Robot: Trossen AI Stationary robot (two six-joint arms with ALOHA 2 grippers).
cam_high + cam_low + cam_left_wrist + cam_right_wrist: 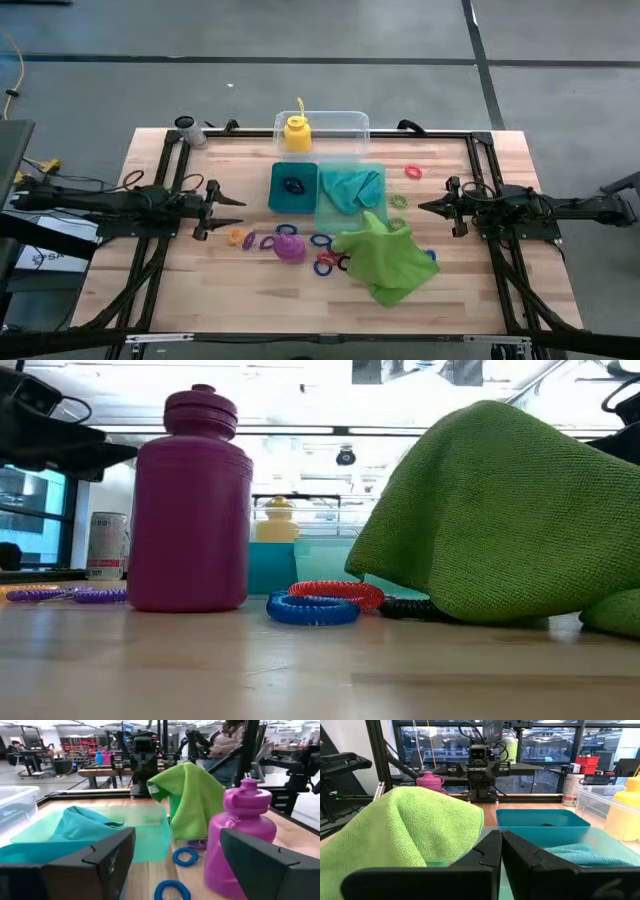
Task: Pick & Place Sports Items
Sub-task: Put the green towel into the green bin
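A purple bottle [289, 247] stands upright on its base on the table [200, 290], near the teal tray's front. A yellow bottle [297, 132] stands inside a clear tub [345, 125]. A teal cloth [350, 188] lies in the pale-green tray, right of the teal one [278, 200]. A lime-green cloth [385, 258] is heaped on the table at the pale-green tray's near right corner. Small rings [325, 262] lie scattered around the bottle and the cloth. My left gripper [232, 200] hovers open, left of the trays. My right gripper [425, 207] is shut, right of the trays.
A can [186, 127] stands at the far left of the table. Pink [413, 172] and green rings [398, 200] lie right of the trays; a dark ring [292, 185] lies in the teal one. A black frame [480, 200] runs round the table.
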